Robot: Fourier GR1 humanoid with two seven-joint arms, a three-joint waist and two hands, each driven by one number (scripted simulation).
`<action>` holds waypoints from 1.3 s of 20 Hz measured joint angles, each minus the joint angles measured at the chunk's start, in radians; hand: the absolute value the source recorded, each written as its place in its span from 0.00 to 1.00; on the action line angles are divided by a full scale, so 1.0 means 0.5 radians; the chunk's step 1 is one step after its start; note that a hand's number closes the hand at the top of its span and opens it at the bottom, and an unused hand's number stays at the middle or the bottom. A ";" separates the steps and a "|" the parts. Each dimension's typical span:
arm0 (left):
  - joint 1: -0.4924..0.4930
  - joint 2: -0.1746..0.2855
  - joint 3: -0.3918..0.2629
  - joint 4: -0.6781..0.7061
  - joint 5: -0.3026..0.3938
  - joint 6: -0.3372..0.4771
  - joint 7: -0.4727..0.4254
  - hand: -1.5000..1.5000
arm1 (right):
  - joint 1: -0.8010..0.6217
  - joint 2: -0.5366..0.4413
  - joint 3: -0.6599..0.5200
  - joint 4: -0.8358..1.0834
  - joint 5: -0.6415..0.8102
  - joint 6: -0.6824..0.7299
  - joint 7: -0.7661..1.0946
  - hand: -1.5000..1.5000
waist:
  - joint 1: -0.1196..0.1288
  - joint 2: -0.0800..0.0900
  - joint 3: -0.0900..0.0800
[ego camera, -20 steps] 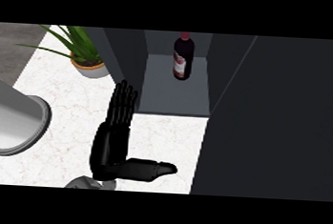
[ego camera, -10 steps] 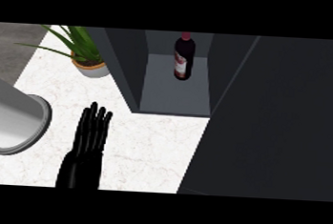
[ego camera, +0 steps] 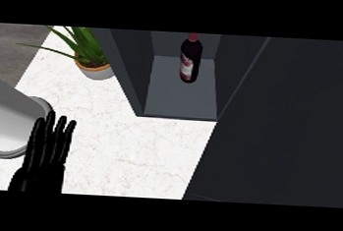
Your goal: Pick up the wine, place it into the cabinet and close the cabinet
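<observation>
The dark wine bottle [ego camera: 189, 59] with a pale label stands upright at the back of the open cabinet [ego camera: 177, 97], on its grey floor. No hand touches it. My left hand [ego camera: 44, 156] shows at the lower left over the white counter, fingers straight and pointing up, holding nothing, well apart from the cabinet. The cabinet's dark door [ego camera: 290, 128] stands open and fills the right side of the view. My right hand does not show.
A potted green plant [ego camera: 90, 59] stands just left of the cabinet. A large pale grey cylinder [ego camera: 5, 123] lies at the left edge, next to my left hand. White marble counter [ego camera: 136, 145] spreads between hand and cabinet.
My left hand has drawn back from near the cabinet's front, down and to the left, toward the view's lower corner. The bottle has not moved, but the door has swung slightly to the left.
</observation>
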 measured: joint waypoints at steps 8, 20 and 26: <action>0.232 0.186 0.247 -0.132 0.193 -0.226 -0.036 0.00 | -0.366 0.295 0.218 0.168 0.090 -0.248 0.224 1.00 | 0.044 -0.002 -0.004; 0.397 0.394 0.625 -0.113 0.474 -0.639 -0.070 0.00 | -1.189 0.266 0.308 0.505 -0.060 -0.929 0.251 1.00 | 0.091 0.013 -0.004; 0.392 0.472 0.783 -0.079 0.594 -0.804 -0.049 0.00 | -1.801 0.410 0.151 1.066 -0.305 -1.126 0.207 1.00 | 0.128 0.025 -0.002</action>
